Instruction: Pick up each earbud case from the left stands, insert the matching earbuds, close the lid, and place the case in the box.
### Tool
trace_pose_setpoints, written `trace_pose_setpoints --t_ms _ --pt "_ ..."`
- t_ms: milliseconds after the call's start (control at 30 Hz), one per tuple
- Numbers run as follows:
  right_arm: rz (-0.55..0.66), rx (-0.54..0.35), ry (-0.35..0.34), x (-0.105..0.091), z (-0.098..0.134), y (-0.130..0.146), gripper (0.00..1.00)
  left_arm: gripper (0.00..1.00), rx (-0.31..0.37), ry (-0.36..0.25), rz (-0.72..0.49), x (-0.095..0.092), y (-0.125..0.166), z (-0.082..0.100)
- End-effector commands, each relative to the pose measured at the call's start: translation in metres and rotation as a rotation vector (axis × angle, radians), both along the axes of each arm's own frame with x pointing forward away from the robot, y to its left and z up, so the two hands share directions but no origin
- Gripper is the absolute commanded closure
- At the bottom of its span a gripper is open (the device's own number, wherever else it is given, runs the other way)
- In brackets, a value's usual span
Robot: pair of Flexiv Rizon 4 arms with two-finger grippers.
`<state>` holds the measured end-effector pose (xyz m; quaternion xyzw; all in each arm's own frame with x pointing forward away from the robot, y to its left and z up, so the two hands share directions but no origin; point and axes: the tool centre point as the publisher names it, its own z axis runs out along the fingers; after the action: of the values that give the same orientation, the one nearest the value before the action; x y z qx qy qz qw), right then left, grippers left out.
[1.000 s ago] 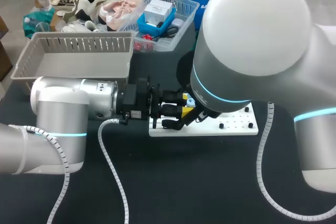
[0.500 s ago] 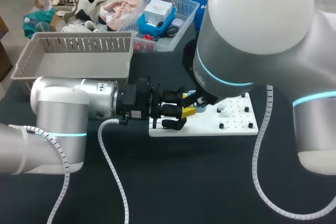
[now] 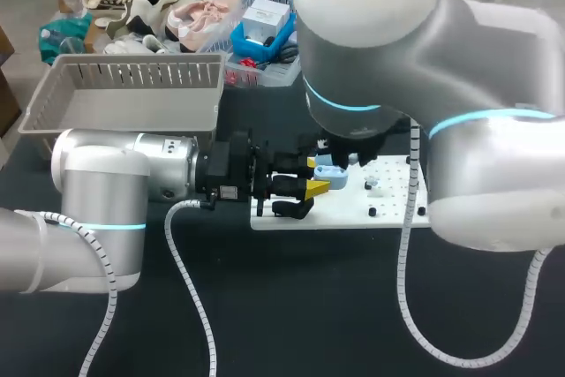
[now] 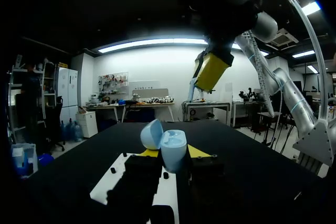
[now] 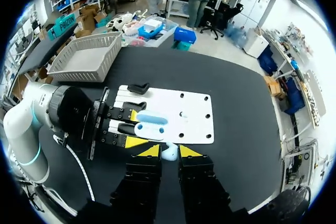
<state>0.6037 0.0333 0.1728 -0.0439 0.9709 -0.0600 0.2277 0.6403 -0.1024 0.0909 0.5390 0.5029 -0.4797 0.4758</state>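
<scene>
Our left end effector (image 3: 314, 176) lies over the left end of the white board (image 3: 393, 219), clamped on the open earbud case (image 4: 167, 148), and blocks that end. Our right end effector (image 5: 169, 150), pinching an earbud (image 5: 169, 154), hangs above the case, and we see air between them. The board's right half carries only small pegs (image 3: 372, 212) and a small whitish piece. The grey basket (image 3: 132, 72) stands open-topped behind our left arm. The near worktop (image 3: 309, 306) gives us room.

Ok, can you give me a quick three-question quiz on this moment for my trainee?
1. True or false: the lid of the earbud case is shut.
2. What sits between the fingertips of the right gripper? A) an earbud B) a screw C) nothing
3. Which gripper holds the case?

Key: 1. False, the lid stands open. 2. A. 3. The left gripper.
</scene>
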Motion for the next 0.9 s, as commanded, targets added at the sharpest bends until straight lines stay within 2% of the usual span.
trace_pose_setpoints --t_ms 33,433,500,567,633,767,900 --pt "-0.020 -0.059 0.022 -0.006 0.016 0.006 1.00 1.00 -0.001 -0.001 0.000 0.000 0.000 0.000" --pt "-0.020 -0.059 0.022 -0.006 0.016 0.006 1.00 1.00 -0.001 -0.001 0.000 0.000 0.000 0.000" --pt "-0.064 -0.095 0.035 -0.002 0.014 0.008 1.00 1.00 -0.001 -0.001 0.000 0.000 0.000 0.000" --pt "-0.143 0.000 0.089 0.002 0.018 0.008 1.00 1.00 -0.001 -0.001 0.000 0.000 0.000 0.000" --pt "-0.220 0.072 0.107 0.008 0.018 0.005 1.00 1.00 -0.001 -0.001 0.000 0.000 0.000 0.000" --pt "-0.313 0.133 0.149 0.011 0.013 -0.001 1.00 1.00 -0.001 -0.001 0.000 0.000 0.000 0.000" --pt "-0.341 0.136 0.160 0.008 0.009 -0.001 1.00 1.00 -0.001 -0.001 0.000 0.000 0.000 0.000"
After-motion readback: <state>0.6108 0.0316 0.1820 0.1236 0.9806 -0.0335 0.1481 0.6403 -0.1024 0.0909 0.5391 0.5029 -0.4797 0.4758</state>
